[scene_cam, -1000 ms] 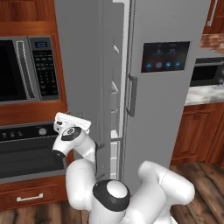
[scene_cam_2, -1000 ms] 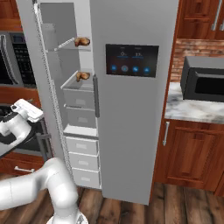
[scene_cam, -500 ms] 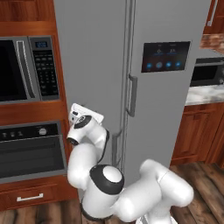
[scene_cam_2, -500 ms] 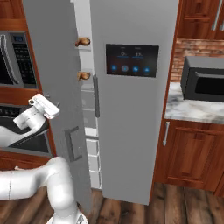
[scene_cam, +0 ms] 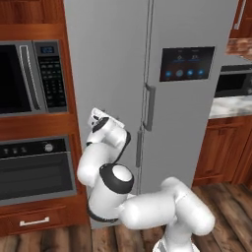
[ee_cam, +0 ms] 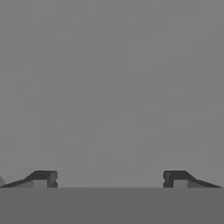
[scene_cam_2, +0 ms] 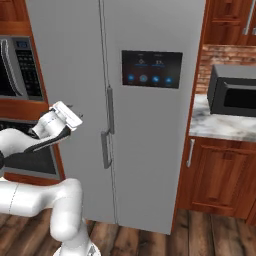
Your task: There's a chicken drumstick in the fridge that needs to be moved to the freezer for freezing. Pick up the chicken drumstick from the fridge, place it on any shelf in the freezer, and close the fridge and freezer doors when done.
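The tall grey unit stands with both doors flush. The plain freezer door (scene_cam: 106,64) (scene_cam_2: 65,55) is on the left. To its right is the fridge door (scene_cam: 197,128) (scene_cam_2: 150,150) with the dark blue-icon panel (scene_cam: 187,63) (scene_cam_2: 151,68). My gripper (scene_cam: 104,114) (scene_cam_2: 75,113) is pressed against the freezer door's face at mid height, left of the bar handles (scene_cam: 148,107). It is open with nothing between its fingers. In the hand view the gripper (ee_cam: 109,178) faces flat grey steel up close. The chicken drumstick and the shelf are hidden behind the doors.
A wall microwave (scene_cam: 29,78) and an oven (scene_cam: 34,167) sit in wood cabinetry to the left of the unit. To its right, a marble counter (scene_cam_2: 220,127) carries a second microwave (scene_cam_2: 232,95) above wooden cabinets (scene_cam_2: 220,175). The floor is wood.
The freezer door has swung from wide open to fully shut, hiding the shelves and the food. My hand travelled right with it, pushing on its face.
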Robot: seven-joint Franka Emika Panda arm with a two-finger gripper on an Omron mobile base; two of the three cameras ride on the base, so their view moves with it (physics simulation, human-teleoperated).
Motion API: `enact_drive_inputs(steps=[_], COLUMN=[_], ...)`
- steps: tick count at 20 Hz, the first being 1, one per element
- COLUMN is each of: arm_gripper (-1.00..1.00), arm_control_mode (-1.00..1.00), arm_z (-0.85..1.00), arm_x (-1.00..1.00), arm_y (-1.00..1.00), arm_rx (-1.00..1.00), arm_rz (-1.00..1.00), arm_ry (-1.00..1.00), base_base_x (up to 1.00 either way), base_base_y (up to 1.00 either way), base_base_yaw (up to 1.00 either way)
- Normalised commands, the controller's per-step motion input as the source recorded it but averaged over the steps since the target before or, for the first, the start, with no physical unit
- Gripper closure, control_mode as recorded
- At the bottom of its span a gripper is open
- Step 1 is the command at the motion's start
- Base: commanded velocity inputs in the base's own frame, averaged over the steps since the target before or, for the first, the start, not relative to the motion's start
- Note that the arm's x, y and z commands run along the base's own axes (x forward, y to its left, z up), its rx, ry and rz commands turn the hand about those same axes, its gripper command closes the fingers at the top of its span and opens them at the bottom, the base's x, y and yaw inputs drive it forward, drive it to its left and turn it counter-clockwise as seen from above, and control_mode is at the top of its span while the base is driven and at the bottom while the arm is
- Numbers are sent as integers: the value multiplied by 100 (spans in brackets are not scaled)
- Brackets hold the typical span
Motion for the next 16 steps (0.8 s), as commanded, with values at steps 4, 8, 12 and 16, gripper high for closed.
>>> enact_drive_inputs(steps=[4, 8, 12, 16], arm_gripper=[-100, -100, -100, -100], arm_control_mode=[-100, -100, -100, -100], arm_z=[7, 7, 20, 18], arm_x=[69, 48, 0, -10], arm_y=[-67, -59, -45, -66], arm_rx=[12, 12, 7, 8], arm_rz=[0, 0, 0, 0], arm_ry=[0, 0, 0, 0], base_base_x=[0, 0, 0, 0], base_base_y=[0, 0, 0, 0], base_base_yaw=[0, 0, 0, 0])
